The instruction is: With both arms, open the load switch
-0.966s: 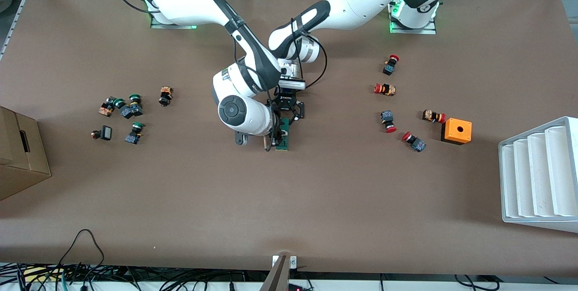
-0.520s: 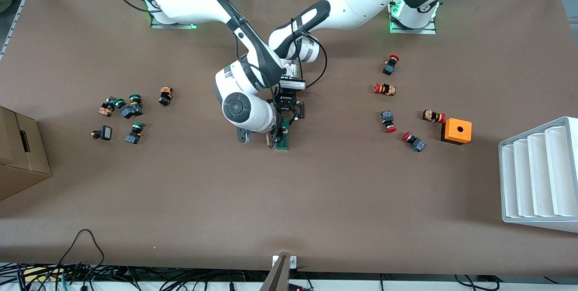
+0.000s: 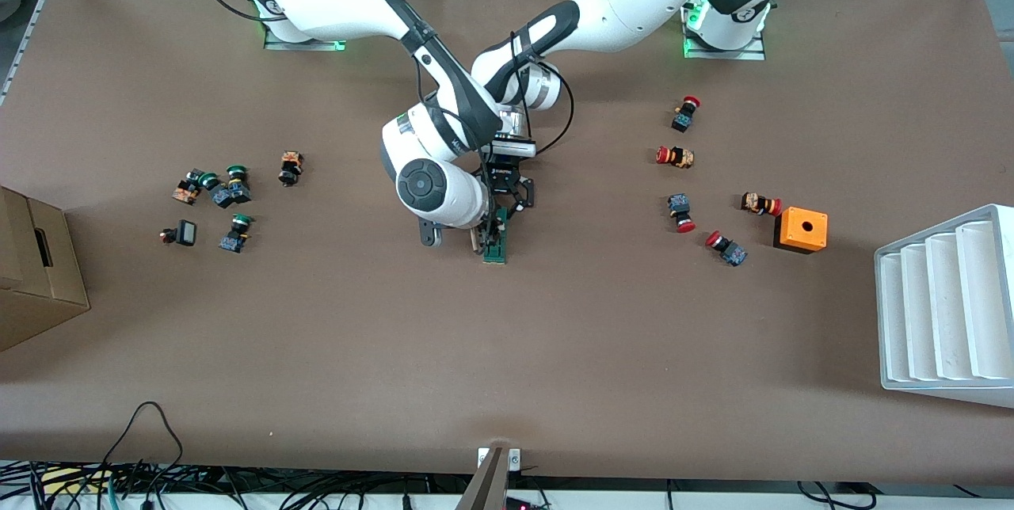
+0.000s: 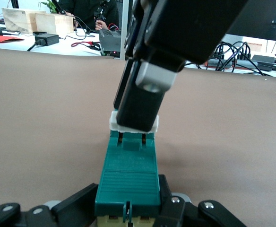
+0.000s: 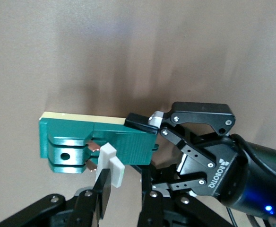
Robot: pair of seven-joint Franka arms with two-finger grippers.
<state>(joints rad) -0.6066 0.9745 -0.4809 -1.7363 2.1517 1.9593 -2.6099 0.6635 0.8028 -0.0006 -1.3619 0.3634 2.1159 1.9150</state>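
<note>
The dark-green load switch (image 3: 497,244) lies in the middle of the table. My left gripper (image 3: 507,201) is shut on the end of its green body (image 4: 127,175) that lies farther from the front camera; that grip also shows in the right wrist view as the left gripper (image 5: 152,125). My right gripper (image 3: 485,239) is shut on the white piece (image 5: 110,165) at the switch's nearer end. The white piece (image 4: 115,124) stands swung off the body, baring two copper blades (image 5: 91,156). The right arm's wrist hides part of the switch in the front view.
Several red-capped push buttons (image 3: 675,156) and an orange cube (image 3: 801,230) lie toward the left arm's end, with a white ridged rack (image 3: 947,308) at the table's edge there. Green-capped buttons (image 3: 231,187) and a cardboard box (image 3: 32,272) are toward the right arm's end.
The right arm's wrist has swung slightly toward the left arm's end of the table. The switch's body and the left gripper have stayed in place.
</note>
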